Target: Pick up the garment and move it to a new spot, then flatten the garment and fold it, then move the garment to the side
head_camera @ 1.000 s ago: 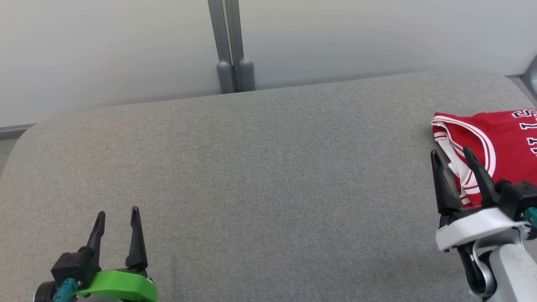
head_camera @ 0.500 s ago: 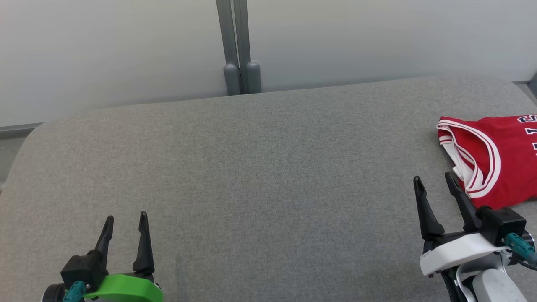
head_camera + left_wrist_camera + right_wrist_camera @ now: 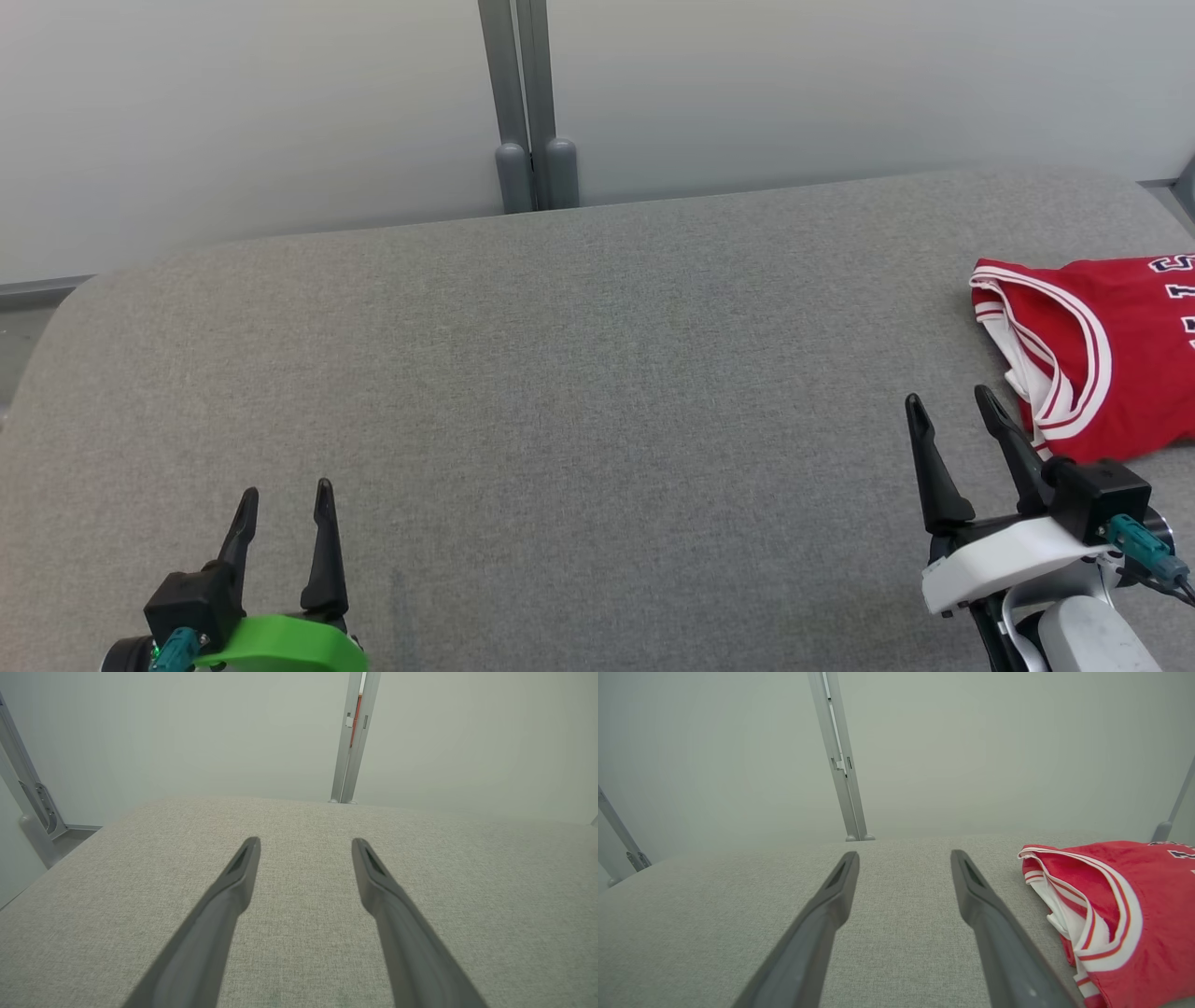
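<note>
Two grippers are hovering over the grey surface [image 3: 597, 373], and we are seeing both with their fingers spread apart and nothing between them. The left gripper [image 3: 287, 488] is pointing forward over bare fabric, well apart from the garment [image 3: 1120, 355]. The right gripper [image 3: 948, 395] is sitting near the garment, which is lying just ahead and to the right of its right finger. In the head view that fingertip is standing just beside the garment's near left corner, and we are not able to tell from there whether it is touching. In the right wrist view a strip of bare surface is showing between the finger's tip and the cloth, so we are reading them as apart. The garment is red with white and red striped trim and is lying folded on the surface. Its trimmed opening is facing the right gripper, and dark-edged white letters are showing on its far right part, where the frame is cutting it off. Ahead of both grippers, past the surface's far edge, a grey double post [image 3: 527, 103] is rising against a pale wall [image 3: 233, 121].
</note>
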Controlling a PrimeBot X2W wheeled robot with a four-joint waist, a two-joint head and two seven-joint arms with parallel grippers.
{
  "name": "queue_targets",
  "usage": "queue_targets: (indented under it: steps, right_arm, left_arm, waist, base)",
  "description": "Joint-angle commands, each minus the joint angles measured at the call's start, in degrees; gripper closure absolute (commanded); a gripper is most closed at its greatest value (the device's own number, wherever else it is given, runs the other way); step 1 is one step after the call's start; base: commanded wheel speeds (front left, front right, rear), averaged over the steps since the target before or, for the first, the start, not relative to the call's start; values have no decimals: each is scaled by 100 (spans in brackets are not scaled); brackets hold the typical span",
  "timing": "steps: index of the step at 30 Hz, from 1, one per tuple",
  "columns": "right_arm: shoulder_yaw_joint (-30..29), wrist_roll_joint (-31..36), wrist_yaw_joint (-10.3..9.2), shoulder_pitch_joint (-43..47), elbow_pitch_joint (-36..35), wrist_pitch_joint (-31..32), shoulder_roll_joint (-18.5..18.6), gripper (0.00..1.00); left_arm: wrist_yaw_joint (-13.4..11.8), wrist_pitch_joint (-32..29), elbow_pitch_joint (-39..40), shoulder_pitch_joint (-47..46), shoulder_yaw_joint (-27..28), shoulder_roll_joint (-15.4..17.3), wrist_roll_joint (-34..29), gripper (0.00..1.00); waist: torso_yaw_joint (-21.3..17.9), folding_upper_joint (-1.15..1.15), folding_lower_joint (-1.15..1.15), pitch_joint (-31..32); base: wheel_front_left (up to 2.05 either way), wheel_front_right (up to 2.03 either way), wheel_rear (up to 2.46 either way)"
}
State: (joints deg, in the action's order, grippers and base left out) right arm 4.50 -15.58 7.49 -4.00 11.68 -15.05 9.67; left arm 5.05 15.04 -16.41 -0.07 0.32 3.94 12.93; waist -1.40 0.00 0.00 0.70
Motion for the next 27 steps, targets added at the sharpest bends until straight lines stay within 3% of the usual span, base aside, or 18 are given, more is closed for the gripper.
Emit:
queue_targets:
  steps: [1, 2, 3, 6, 27]
  right_arm:
    - [17, 3, 1, -72, 26, -14, -5, 0]
    - [26, 1, 1, -73, 33, -14, -8, 0]
    - [20, -5, 0, -6, 22, 1, -4, 100]
    - [21, -78, 0, 69, 125, 26, -40, 100]
    - [-285, -2116, 0, -26, 146, 598, -207, 100]
  left_arm:
    - [27, 16, -16, -26, 36, -19, -96, 0]
    - [32, 16, -15, -30, 43, -23, -99, 0]
    - [4, -2, -20, -4, 25, -16, -31, 100]
    - [3, -65, -151, -2, 35, -34, 38, 100]
    - [69, -622, -30, -176, 189, -50, 2157, 100]
  waist:
    - [-3, 0, 0, 4]
    - [-5, 0, 0, 6]
    - [-5, 0, 0, 7]
    - [-5, 0, 0, 7]
    - [19, 0, 0, -9]
  base:
    - [0, 0, 0]
    - [0, 0, 0]
    - [0, 0, 0]
    - [0, 0, 0]
    - [0, 0, 0]
